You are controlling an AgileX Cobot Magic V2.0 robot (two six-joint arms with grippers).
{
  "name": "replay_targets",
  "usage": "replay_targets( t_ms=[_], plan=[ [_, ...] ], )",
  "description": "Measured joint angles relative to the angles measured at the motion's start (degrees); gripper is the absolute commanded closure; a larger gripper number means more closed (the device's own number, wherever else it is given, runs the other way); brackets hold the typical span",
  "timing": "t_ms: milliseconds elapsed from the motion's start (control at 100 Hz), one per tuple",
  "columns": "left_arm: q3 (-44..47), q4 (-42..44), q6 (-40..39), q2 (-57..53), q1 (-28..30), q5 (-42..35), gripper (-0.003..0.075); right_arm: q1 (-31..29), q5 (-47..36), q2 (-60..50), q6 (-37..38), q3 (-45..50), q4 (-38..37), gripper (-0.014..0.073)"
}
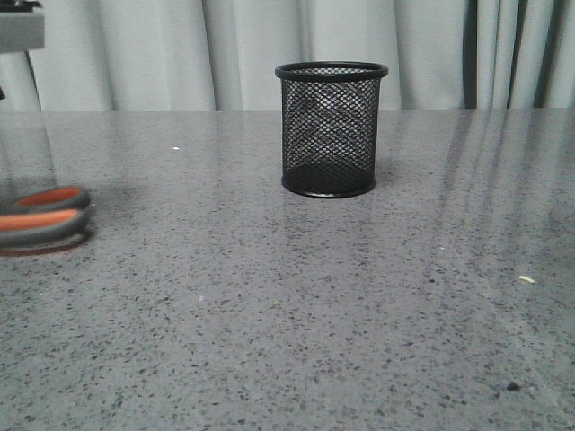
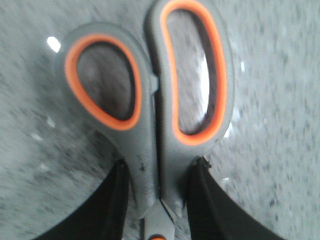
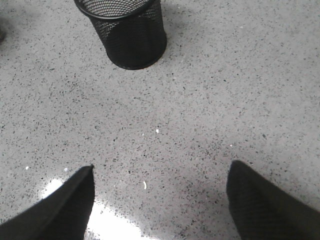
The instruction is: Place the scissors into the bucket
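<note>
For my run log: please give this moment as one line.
left gripper: shut on scissors | right gripper: open | bucket: upright, empty

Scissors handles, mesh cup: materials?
Scissors handles: likely matte grey plastic, with orange loop linings, maybe rubber; smooth moulded look, no gloss. Mesh cup: probably black-coated metal wire mesh; the curtain shows through its wall, solid rim and base.

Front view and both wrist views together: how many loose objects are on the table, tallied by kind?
Scissors: 1, grey handles lined in orange, flanked by the left gripper fingers
Black wire-mesh cup: 1, upright, nothing visible inside
Total: 2 objects on the speckled grey table
</note>
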Motion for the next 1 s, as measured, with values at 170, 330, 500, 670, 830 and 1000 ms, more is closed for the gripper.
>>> replay_targets(
  t_ms=[170,330,500,670,830,1000],
  plan=[
    [-7.14,-5.54,-4.17,-4.07,-0.88,0.00,0.0739,0.00,0.00,0.00,0.00,0.00,0.00,0.0096],
    [-15.16,-9.35,-8.62,-8.00,-4.21,0.66,0.0739,0.00,-1.74,0.00,0.00,0.00,3.40,0.0096],
    [-21.87,-9.89,-13.15,-10.89,-9.46,1.85,0.0739,0.00,-5.95,0.00,-2.17,0.00,14.19,0.0096],
    [-25.45,-10.10,-15.85,-11.41,-14.93,2.35,0.0739,0.00,-9.07,0.23,-11.72,-0.37,32.69,0.0096],
    [-25.93,-10.10,-16.41,-11.41,-19.16,2.35,0.0739,0.00,-10.42,1.69,-16.73,-3.32,44.30,0.0096],
    [-25.93,-10.10,-19.05,-11.41,-22.84,0.12,0.0739,0.00,-10.52,4.13,-17.65,-7.57,47.52,0.0096]
  ],
)
